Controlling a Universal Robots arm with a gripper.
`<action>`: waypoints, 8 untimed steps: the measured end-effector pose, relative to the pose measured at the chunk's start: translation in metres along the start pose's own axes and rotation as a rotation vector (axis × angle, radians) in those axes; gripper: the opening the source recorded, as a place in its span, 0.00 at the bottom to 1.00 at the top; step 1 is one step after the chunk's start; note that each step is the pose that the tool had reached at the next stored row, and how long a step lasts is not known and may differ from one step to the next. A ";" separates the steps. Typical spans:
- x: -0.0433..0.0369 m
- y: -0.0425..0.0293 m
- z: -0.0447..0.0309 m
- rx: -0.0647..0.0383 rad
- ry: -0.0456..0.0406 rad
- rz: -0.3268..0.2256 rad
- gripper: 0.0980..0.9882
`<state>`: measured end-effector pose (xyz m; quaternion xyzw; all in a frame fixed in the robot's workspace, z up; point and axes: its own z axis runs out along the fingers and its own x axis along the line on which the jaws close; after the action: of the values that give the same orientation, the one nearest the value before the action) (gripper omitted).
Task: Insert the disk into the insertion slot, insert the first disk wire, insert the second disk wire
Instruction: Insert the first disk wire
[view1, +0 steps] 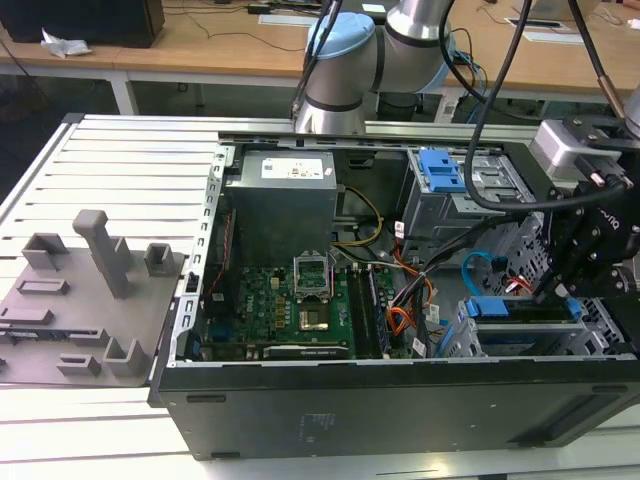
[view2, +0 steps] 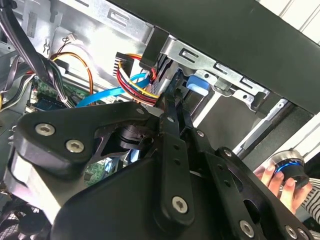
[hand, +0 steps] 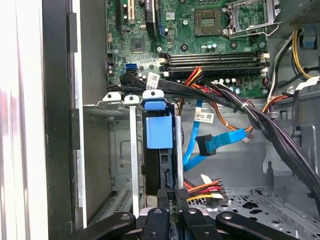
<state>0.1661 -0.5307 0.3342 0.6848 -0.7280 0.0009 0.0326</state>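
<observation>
The disk sits inside the insertion slot (hand: 120, 150), a grey sheet-metal cage; its blue carrier (hand: 159, 131) shows end-on, and again in the exterior view as the carrier (view1: 497, 307) inside the cage (view1: 545, 340). My gripper (hand: 174, 200) hangs just behind the disk, shut on the black plug of the first disk wire (hand: 205, 189), a red, yellow and black bundle. My gripper (view1: 556, 288) is at the exterior view's right. The second disk wire (hand: 216, 142), a light-blue flat cable with a dark plug, hangs loose beside the cage and shows as the blue loop (view1: 474, 264) and the blue strip (view2: 102, 96).
A thick black cable bundle (hand: 260, 122) and orange wires cross above the cage. The motherboard (view1: 290, 300) and power supply (view1: 280, 200) fill the case's left half. A second grey cage with a blue latch (view1: 440, 172) stands behind. A person's hand (view2: 280, 182) holds a round knob outside the case.
</observation>
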 end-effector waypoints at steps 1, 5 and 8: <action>0.0000 0.0000 0.0004 0.000 -0.0005 0.000 0.08; -0.0001 -0.0001 0.0004 0.000 -0.0004 0.000 0.08; -0.0002 -0.0002 0.0011 0.000 -0.0016 0.000 0.09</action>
<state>0.1663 -0.5306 0.3331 0.6850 -0.7279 0.0004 0.0321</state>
